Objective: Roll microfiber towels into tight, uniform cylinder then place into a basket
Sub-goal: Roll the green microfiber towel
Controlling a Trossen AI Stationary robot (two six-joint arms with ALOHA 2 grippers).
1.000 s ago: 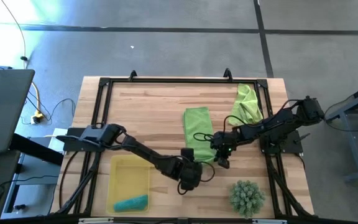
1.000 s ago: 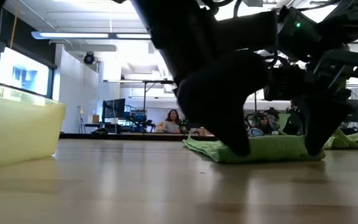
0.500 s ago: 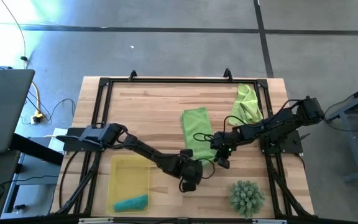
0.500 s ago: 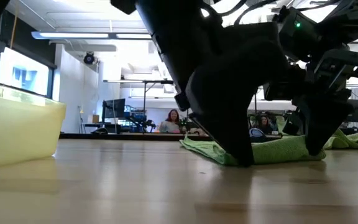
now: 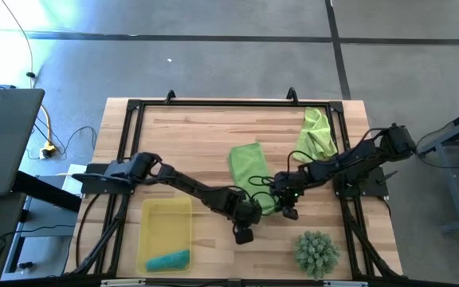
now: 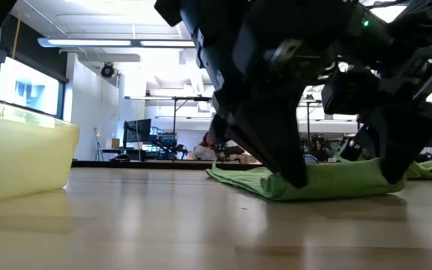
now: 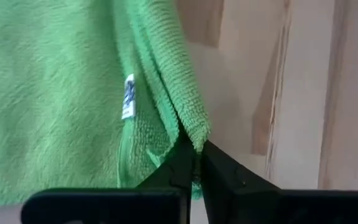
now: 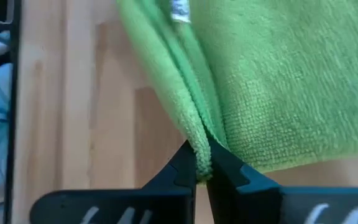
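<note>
overhead, table-level and wrist views share green towel (image 5: pixel 247 163)

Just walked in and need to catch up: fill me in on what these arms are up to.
Both arms are working on one green towel lying mid-table. The left claw is shut on one near corner and the right claw is shut on the other, so the near edge is pinched at both ends. A second green towel lies crumpled at the back right. A blue towel sits in the yellow basket. A spiky plant stands near the front.

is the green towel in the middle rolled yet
Not rolled: the green towel lies flat, folded in layers, edge pinched by left end effector and right end effector.
</note>
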